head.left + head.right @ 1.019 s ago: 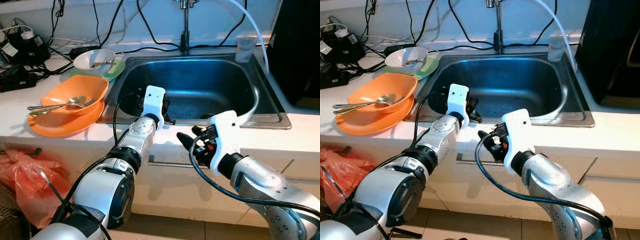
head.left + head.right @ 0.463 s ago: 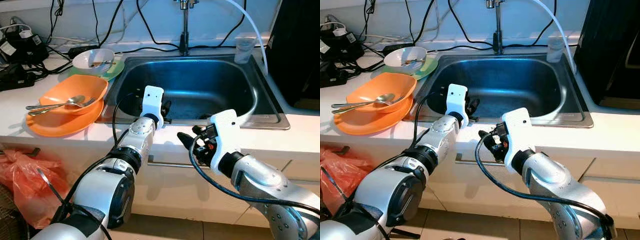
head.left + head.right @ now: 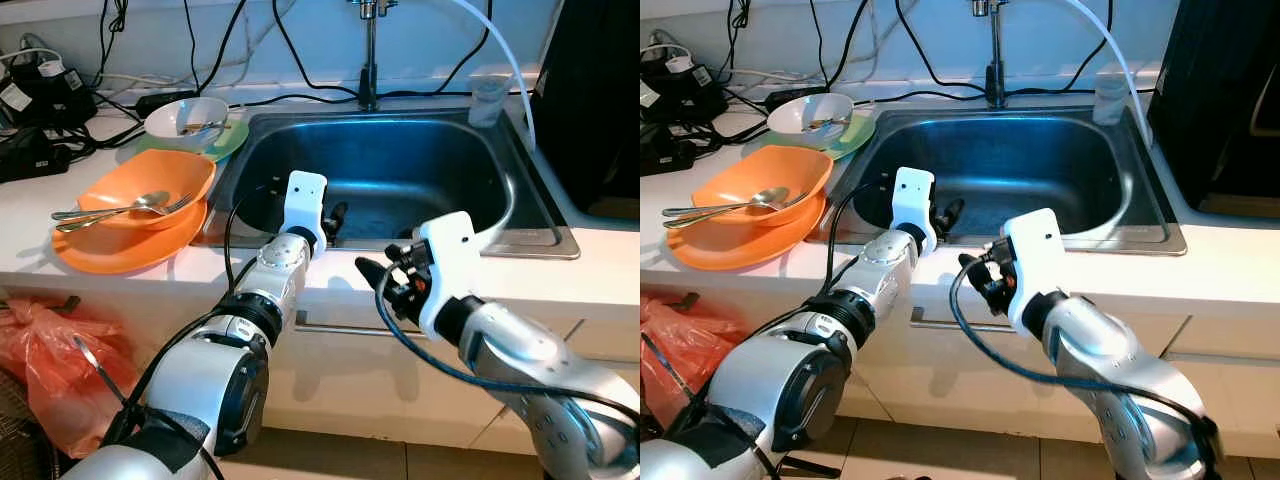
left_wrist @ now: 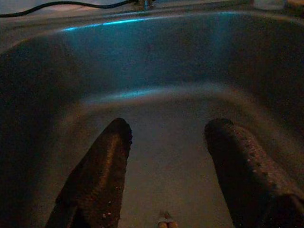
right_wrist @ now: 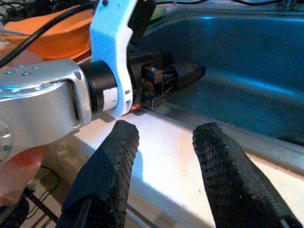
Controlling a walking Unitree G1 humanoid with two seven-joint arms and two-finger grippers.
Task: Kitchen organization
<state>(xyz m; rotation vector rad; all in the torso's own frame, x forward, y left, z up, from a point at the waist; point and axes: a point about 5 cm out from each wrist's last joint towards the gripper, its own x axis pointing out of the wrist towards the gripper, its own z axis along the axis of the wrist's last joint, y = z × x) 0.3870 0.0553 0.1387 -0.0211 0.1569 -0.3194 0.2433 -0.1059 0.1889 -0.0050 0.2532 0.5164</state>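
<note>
Steel sink [image 3: 520, 205]: left gripper [image 4: 166, 142] jaws wide over it, seemingly empty; right gripper [image 5: 164, 137] jaws wide above counter [image 5: 190, 175].

No text, label, brand, number or sign can be read anywhere in these views.

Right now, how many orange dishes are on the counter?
2: an orange bowl holding cutlery, nested on an orange plate left of the sink. More may be hidden underneath.
</note>
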